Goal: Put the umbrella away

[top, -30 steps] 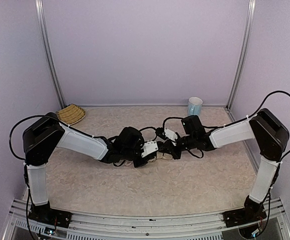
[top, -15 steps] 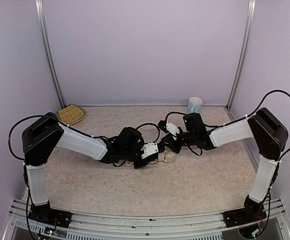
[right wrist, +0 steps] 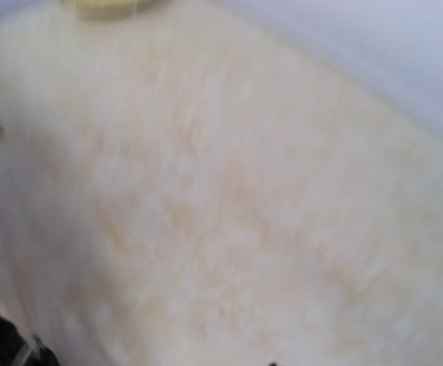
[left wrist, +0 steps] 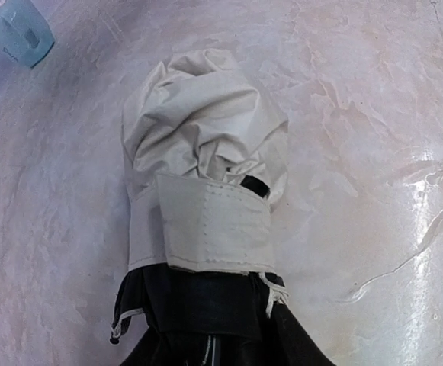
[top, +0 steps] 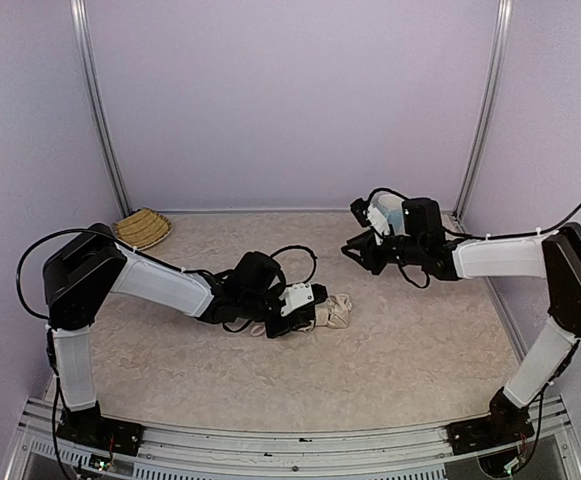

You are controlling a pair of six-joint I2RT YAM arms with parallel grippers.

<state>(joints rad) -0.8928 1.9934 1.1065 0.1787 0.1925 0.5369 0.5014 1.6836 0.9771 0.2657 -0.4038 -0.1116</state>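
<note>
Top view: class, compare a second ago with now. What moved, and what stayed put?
The right gripper drew away from the umbrella, swinging back and right toward the cup. The left gripper stayed at the umbrella. The basket and cup did not move.

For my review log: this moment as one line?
umbrella: bundled, strap wrapped | left arm: at umbrella, jaws unclear | right arm: apart, by cup

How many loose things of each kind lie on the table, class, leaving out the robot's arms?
umbrella: 1
basket: 1
cup: 1
Total: 3
</note>
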